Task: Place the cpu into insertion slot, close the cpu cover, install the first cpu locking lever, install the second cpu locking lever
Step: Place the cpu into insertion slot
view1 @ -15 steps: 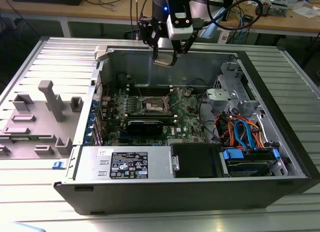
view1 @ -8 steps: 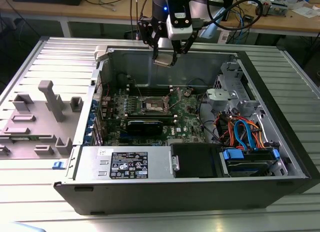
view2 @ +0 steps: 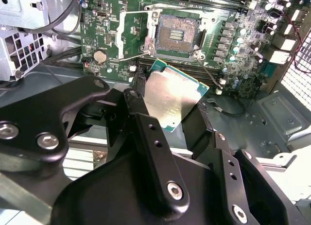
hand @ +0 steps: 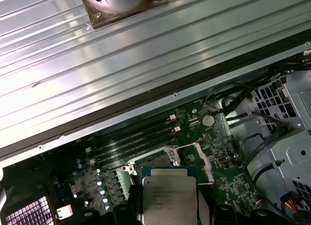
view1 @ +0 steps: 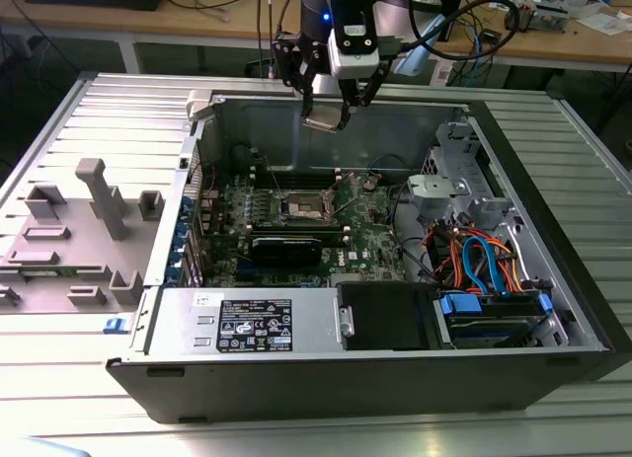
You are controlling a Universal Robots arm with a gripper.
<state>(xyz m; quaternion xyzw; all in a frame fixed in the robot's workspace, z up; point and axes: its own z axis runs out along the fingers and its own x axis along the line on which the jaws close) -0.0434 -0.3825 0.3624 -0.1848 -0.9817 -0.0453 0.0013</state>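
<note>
Exterior view: the gripper point(view1: 331, 110) hangs over the far wall of an open computer case point(view1: 553, 279), which lies on a ribbed metal table point(view1: 99, 102). Its two black fingers are clenched on the cpu point(view1: 324, 119), which is held in the air, slightly tilted and clear of everything beneath it.

In both wrist views the fingers grip the cpu point(view2: 170, 89) point(hand: 169, 191) by two opposite edges. The second wrist view shows its silvery face with a green rim. The first wrist view shows its metal lid.

The insertion slot point(view1: 301, 208) sits on the green circuit board point(view1: 373, 230), well below the gripper. In the second wrist view the insertion slot point(view2: 177, 34) lies just beyond the fingertips, its contact field bare and nothing seated in it.

The cpu cover point(view2: 130, 35) is swung away from the slot and stands just beside it, its square window showing board behind.

Two thin wire levers point(view2: 132, 56) point(view2: 210, 75) appear to stand unlatched at either side of the slot, though they are too fine to judge with certainty.

A coin battery point(view2: 100, 56) lies on the board beside the cover. A long black graphics card point(view1: 284, 248) sits beyond the slot from the gripper.
</note>
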